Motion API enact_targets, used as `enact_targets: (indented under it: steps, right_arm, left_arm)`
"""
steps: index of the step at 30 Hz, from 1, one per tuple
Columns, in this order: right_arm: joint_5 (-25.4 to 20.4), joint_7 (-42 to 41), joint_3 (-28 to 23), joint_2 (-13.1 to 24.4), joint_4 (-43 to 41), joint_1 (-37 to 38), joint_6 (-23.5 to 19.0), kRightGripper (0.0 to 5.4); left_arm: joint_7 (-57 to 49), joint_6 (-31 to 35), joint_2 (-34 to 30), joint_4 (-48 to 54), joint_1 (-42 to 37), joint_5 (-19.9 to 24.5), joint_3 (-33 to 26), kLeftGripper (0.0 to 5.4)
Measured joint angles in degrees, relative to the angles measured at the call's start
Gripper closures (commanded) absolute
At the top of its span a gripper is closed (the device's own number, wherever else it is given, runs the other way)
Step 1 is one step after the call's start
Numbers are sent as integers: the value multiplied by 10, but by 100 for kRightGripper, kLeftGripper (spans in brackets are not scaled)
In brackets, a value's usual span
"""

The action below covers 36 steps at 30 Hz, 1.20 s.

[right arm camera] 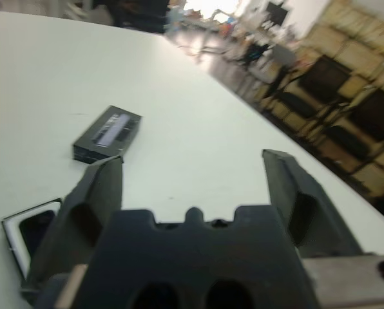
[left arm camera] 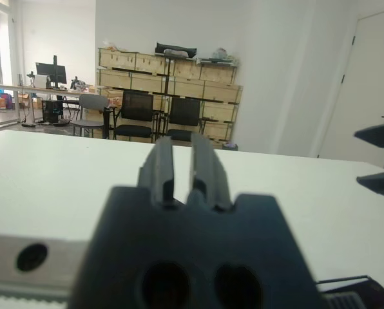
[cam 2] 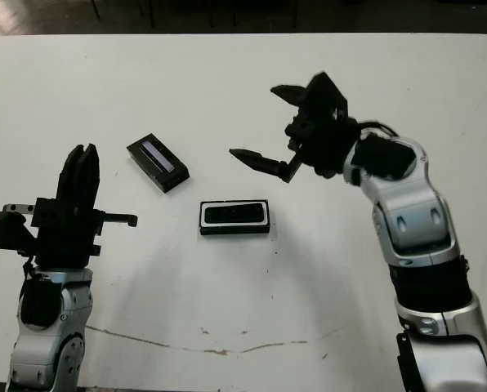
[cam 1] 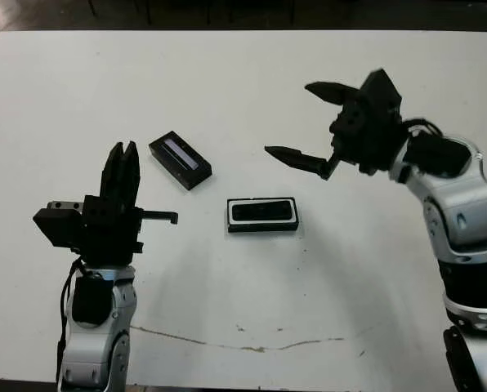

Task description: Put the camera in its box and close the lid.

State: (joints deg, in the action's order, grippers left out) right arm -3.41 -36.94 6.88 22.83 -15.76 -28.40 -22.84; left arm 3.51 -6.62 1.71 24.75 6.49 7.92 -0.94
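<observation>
We find the camera (cam 1: pixel 261 211) lying flat inside the box (cam 1: pixel 262 215), which sits near the centre of the table (cam 1: pixel 243 310); the white lining shows as a thin border around the black device on all sides. The box is uncovered. The lid (cam 1: pixel 180 160) rests flat on the table at about 10 o'clock from the box, apart from it and turned at an angle, its pale strip facing up. We see the right tool (cam 1: pixel 307 121) held above the table at about 1 o'clock from the box, well open, one finger (cam 1: pixel 297 157) pointing toward the lid side and the other raised farther back; it holds nothing and touches neither the box nor the lid. In the right wrist view, the two fingers stand wide apart, with the lid (right arm camera: pixel 107 134) visible beyond them and a corner of the box (right arm camera: pixel 24 232) beside one finger. We see the left tool (cam 1: pixel 122 167) at about 9 o'clock from the box, raised on its arm with its fingers pointing away from the robot; they stand close together with only a narrow gap between them and grip nothing. In the left wrist view, chairs (left arm camera: pixel 135 114) and wooden crates (left arm camera: pixel 169 74) stand beyond the table.
</observation>
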Motion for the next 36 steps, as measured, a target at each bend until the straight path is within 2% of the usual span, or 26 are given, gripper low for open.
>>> enact_targets:
  steps: [3, 8, 16, 23, 28, 36]
  right_arm:
    - [29, 16, 19, 5, -21, 33, 44, 242]
    - [74, 32, 44, 14, -58, 78, 72, 355]
    - [138, 61, 68, 22, -89, 130, 151, 534]
    - [181, 66, 81, 25, -89, 135, 161, 537]
    - [200, 53, 96, 30, -88, 138, 136, 537]
    - [201, 39, 120, 32, -46, 163, 142, 537]
  left_arm:
    - [0, 0, 0, 0, -1, 0, 0, 540]
    - [0, 0, 0, 0, -2, -2, 0, 540]
    - [0, 1, -1, 0, -3, 2, 0, 540]
    - [0, 1, -2, 0, -3, 2, 0, 540]
    - [0, 1, -2, 0, -2, 3, 0, 540]
    - [0, 1, -2, 0, -1, 3, 0, 540]
